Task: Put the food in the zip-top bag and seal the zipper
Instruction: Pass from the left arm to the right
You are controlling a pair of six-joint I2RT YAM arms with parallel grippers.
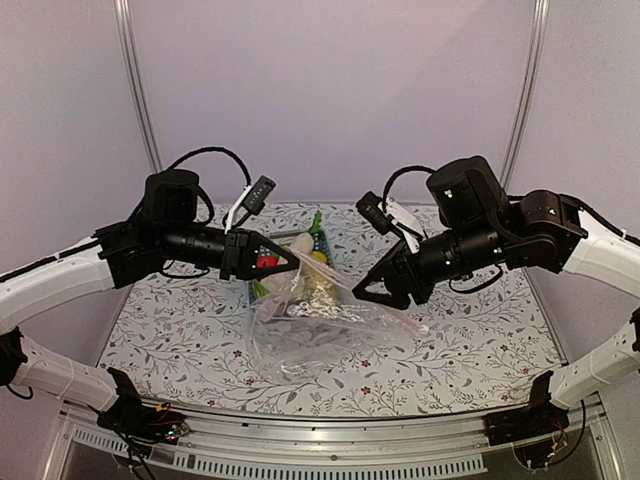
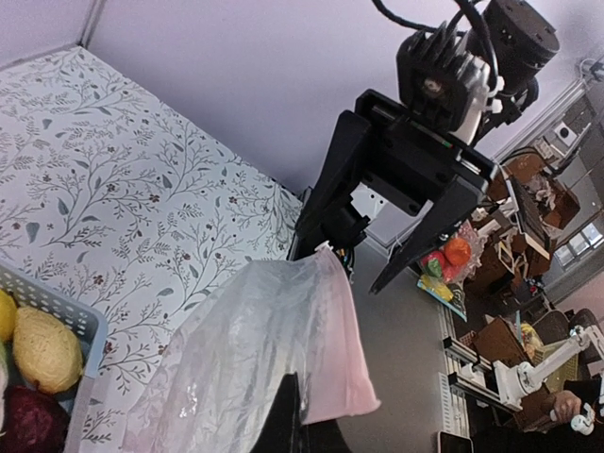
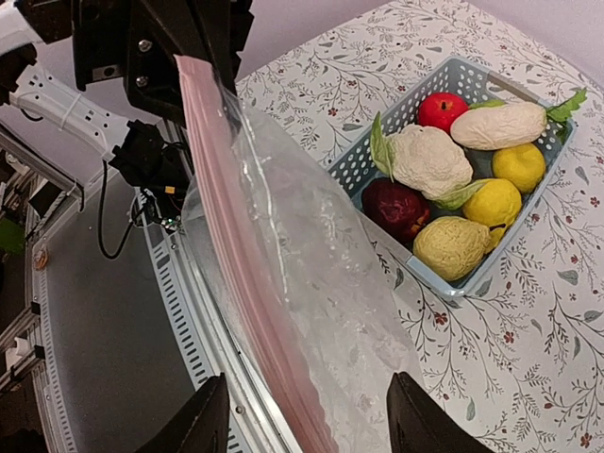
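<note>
The zip-top bag [image 1: 300, 335] hangs crinkled and transparent above the table, its top corner pinched in my shut left gripper [image 1: 294, 264]. In the left wrist view the bag [image 2: 236, 359] drapes away from that gripper [image 2: 297, 396]. My right gripper [image 3: 311, 429] is open, and the bag's pink zipper [image 3: 241, 245] runs between its fingers without touching them. The food lies in the light-blue basket [image 3: 464, 288]: a red tomato [image 3: 442, 109], a white radish [image 3: 498, 125], a cauliflower [image 3: 429, 160], yellow lemons [image 3: 491, 201] and a dark purple piece [image 3: 396, 206].
The basket [image 1: 252, 290] stands on the floral tablecloth behind the hanging bag, between the two arms. The table's metal front rail [image 3: 189, 311] runs just below the bag. Both arms reach inward, with my right gripper [image 1: 362, 290] close to the bag's right edge.
</note>
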